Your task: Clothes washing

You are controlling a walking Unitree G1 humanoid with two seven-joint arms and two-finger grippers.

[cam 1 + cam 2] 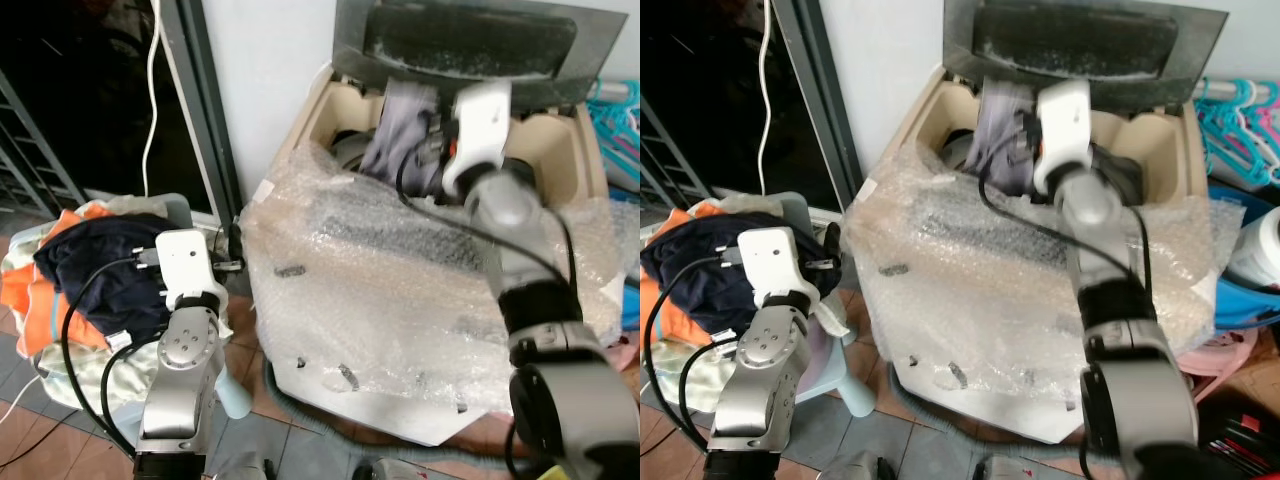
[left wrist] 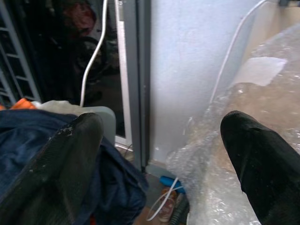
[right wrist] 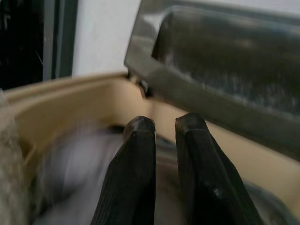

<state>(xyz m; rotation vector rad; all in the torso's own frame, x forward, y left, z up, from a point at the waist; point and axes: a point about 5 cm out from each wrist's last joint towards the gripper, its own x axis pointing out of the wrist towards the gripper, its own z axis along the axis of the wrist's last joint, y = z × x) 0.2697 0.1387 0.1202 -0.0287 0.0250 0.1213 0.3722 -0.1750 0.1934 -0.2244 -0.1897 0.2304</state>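
Grey garment [image 1: 395, 130] hangs from right gripper [image 3: 161, 126], jaws narrow, over bubble-wrapped washer [image 1: 400, 300].

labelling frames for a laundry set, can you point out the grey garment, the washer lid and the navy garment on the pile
grey garment [image 1: 392, 135], left eye view, middle of the hanging cloth
washer lid [image 1: 470, 40], left eye view, dark raised panel
navy garment [image 1: 95, 270], left eye view, top fold on the pile

No readable text, label or number shows on anything
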